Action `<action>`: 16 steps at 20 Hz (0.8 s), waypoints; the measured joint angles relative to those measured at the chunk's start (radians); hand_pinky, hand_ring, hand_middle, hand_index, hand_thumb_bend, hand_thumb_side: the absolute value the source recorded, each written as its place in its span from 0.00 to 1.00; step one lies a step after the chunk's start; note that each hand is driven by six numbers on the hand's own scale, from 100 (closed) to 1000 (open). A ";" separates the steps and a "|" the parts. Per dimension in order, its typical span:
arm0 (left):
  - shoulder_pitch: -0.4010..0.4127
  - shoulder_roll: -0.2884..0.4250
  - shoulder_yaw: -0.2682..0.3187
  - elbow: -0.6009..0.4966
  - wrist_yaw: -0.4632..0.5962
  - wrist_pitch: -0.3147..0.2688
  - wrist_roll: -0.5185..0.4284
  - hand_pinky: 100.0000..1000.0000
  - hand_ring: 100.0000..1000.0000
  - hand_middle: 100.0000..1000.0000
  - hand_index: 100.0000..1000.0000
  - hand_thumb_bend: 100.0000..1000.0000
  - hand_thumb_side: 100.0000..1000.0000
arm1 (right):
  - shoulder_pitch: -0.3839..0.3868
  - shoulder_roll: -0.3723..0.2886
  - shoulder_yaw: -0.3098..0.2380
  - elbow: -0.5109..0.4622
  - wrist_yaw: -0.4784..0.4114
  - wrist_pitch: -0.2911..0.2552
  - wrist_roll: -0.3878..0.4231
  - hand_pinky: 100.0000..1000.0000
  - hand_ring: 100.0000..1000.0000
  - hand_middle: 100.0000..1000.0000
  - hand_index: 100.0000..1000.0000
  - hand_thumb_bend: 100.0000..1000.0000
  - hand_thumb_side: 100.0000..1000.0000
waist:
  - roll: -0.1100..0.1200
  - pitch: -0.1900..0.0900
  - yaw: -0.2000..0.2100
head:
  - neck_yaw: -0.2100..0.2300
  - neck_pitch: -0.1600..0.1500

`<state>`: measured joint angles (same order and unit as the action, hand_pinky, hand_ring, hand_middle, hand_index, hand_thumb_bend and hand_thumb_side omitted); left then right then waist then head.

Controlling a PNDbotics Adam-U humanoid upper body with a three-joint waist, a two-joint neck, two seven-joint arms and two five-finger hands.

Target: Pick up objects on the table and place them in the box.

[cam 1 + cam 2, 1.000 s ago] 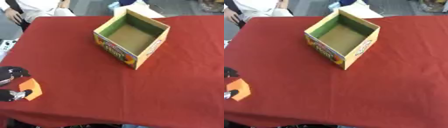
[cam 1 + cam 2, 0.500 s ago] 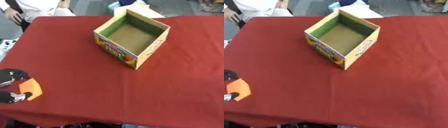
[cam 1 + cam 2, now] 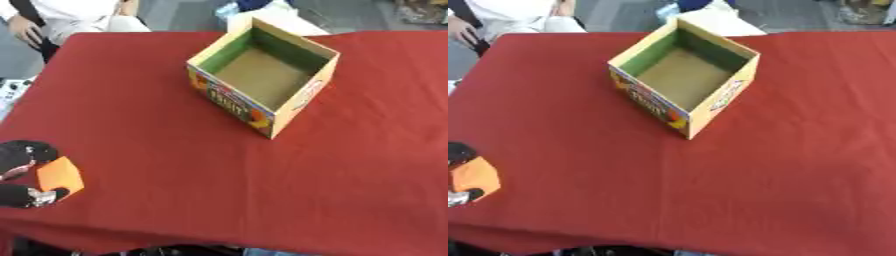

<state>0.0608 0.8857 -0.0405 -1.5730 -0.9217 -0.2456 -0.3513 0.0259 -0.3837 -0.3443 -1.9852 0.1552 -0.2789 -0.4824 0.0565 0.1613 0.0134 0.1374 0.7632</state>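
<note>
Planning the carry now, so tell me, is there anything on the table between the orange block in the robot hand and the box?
Nothing visible. The left robot hand holds the orange block near the table's left edge; only bare red tablecloth lies between it and the open box.

A table draped in a dark red cloth (image 3: 175, 100) filled nearly the whole view, its cloth lying smooth with faint creases and its near edge dropping into shadow. Beyond the far edge ran a strip of grey floor (image 3: 179, 15). A pale cream surface (image 3: 719, 22) stood just behind the table's far edge. The light was even and soft.
</note>
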 measured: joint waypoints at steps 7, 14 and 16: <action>0.000 -0.008 -0.003 0.000 0.034 0.005 0.013 0.85 0.83 0.67 0.72 0.10 1.00 | 0.000 0.001 0.000 0.000 -0.002 0.000 0.000 0.58 0.74 0.51 0.70 0.00 0.86 | -0.001 0.000 0.000 | 0.000 0.000; 0.002 -0.009 0.000 -0.034 0.102 0.013 0.000 0.78 0.76 0.59 0.66 0.00 0.81 | 0.001 0.001 0.000 0.000 -0.004 0.000 0.000 0.58 0.74 0.51 0.70 0.00 0.86 | -0.002 0.000 0.001 | -0.005 0.000; 0.003 -0.011 0.015 -0.062 0.132 0.015 -0.002 0.76 0.74 0.58 0.65 0.00 0.74 | 0.002 0.002 0.000 0.000 -0.004 0.000 0.000 0.58 0.74 0.51 0.70 0.00 0.86 | -0.002 0.000 0.004 | -0.009 0.000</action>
<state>0.0642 0.8747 -0.0259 -1.6347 -0.7899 -0.2304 -0.3529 0.0278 -0.3821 -0.3447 -1.9852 0.1514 -0.2785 -0.4824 0.0547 0.1614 0.0171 0.1280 0.7632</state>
